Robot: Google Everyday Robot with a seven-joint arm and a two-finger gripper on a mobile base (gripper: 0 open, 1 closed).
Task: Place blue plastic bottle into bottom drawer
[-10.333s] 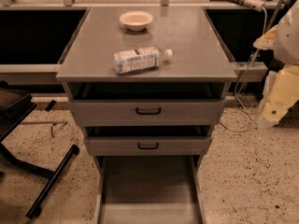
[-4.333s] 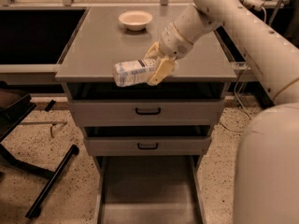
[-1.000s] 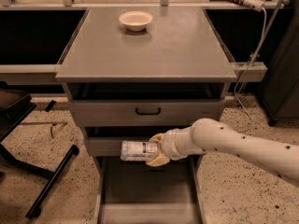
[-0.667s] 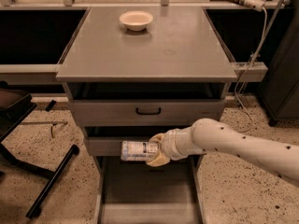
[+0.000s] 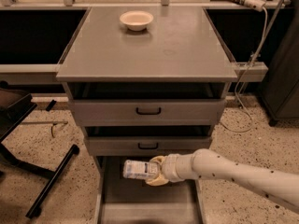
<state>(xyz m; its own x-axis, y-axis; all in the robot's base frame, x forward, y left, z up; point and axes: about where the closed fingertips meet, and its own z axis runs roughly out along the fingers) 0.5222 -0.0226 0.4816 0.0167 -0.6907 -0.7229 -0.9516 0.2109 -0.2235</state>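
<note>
The blue plastic bottle lies on its side in my gripper, which is shut on its right end. The cream arm reaches in from the lower right. The bottle hangs over the bottom drawer, which is pulled out, and sits just below the middle drawer's front, above the grey floor.
A cream bowl sits at the back of the cabinet top. Two upper drawers with black handles are slightly open. A black chair base stands at left. A white cable hangs at right.
The bottle was lifted off the cabinet top and carried down to the bottom drawer. Over the last second the gripper and bottle have sunk slightly lower into the drawer opening.
</note>
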